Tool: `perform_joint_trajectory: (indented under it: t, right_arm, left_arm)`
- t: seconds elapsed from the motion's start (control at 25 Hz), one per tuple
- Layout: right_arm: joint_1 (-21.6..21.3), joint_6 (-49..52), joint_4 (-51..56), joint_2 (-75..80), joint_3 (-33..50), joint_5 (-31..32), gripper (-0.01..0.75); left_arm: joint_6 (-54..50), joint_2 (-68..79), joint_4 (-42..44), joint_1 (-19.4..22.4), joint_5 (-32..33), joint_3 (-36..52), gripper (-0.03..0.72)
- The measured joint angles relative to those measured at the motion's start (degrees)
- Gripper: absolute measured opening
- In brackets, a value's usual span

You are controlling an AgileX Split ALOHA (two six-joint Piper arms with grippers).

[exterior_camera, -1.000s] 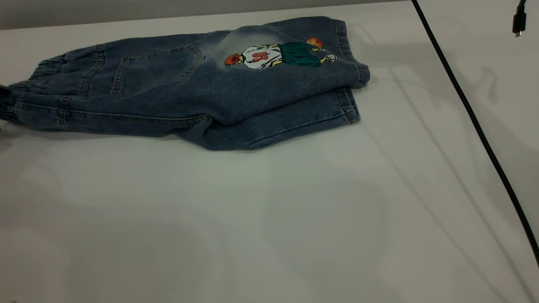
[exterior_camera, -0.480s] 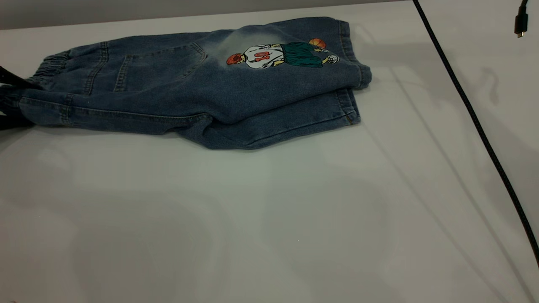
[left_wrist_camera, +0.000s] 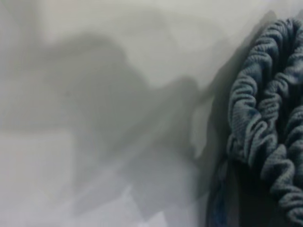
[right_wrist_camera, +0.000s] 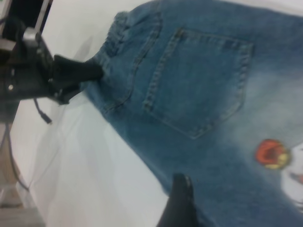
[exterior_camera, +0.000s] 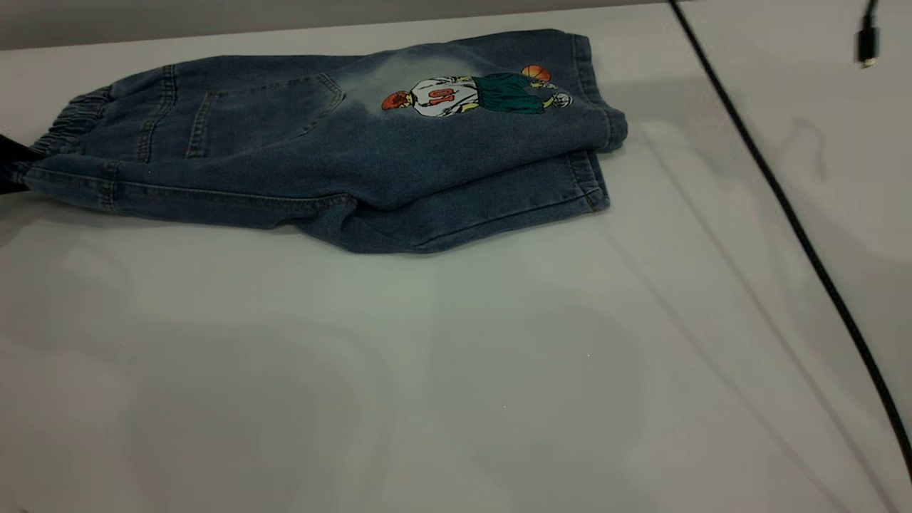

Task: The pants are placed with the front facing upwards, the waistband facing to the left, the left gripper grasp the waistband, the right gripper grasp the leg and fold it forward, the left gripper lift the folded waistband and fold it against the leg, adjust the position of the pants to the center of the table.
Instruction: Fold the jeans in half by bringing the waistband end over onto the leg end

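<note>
The blue denim pants (exterior_camera: 342, 149) lie folded lengthwise at the back of the white table (exterior_camera: 427, 370), back pocket and cartoon print facing up. The gathered waistband (exterior_camera: 68, 128) points left and the leg (exterior_camera: 541, 142) points right, its hem stacked over the lower leg's hem. My left gripper (exterior_camera: 10, 169) shows as a black wedge at the left edge, closed on the waistband's end; the right wrist view shows the left gripper (right_wrist_camera: 80, 73) pinching the waistband (right_wrist_camera: 116, 35). My right gripper (right_wrist_camera: 180, 203) hovers over the pants' near edge, touching nothing. The ruffled waistband (left_wrist_camera: 265, 123) fills one side of the left wrist view.
A black cable (exterior_camera: 784, 206) runs diagonally across the table's right side. A black plug (exterior_camera: 866, 44) hangs at the top right. Bare white tabletop stretches in front of the pants.
The left gripper came in with fingers spread around the waistband, then closed on it and drew slightly left. The cable and plug shifted a little left. The legs stayed put.
</note>
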Motion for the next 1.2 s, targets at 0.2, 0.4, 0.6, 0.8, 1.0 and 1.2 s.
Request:
perform_joint_trajectory:
  t: [0.2, 0.4, 0.6, 0.8, 1.0, 1.2]
  right_arm:
    - [4.2, 0.1, 0.3, 3.3, 0.0, -0.2, 0.519]
    - [8.2, 1.5, 2.0, 7.3, 0.0, -4.3, 0.519]
    - [11.8, 1.5, 2.3, 9.2, -0.1, -8.7, 0.519]
    - [15.9, 1.7, 2.7, 9.8, -0.1, -10.4, 0.519]
    - [20.3, 1.9, 2.6, 10.4, -0.1, -12.3, 0.519]
    - [24.2, 1.9, 2.9, 11.0, -0.1, -13.0, 0.519]
  left_arm:
    - [0.9, -3.2, 3.4, -2.4, 1.3, 0.1, 0.151]
    - [-0.9, -8.4, 10.6, -3.4, 1.5, 0.3, 0.151]
    - [-2.4, -14.4, 17.3, -4.8, 3.4, 0.3, 0.151]
    - [-2.4, -19.3, 19.3, -6.4, 4.0, 0.3, 0.151]
    - [-1.7, -23.5, 19.2, -8.8, 6.8, 0.3, 0.151]
    - [-1.7, -28.4, 20.3, -11.9, 7.4, 0.3, 0.151]
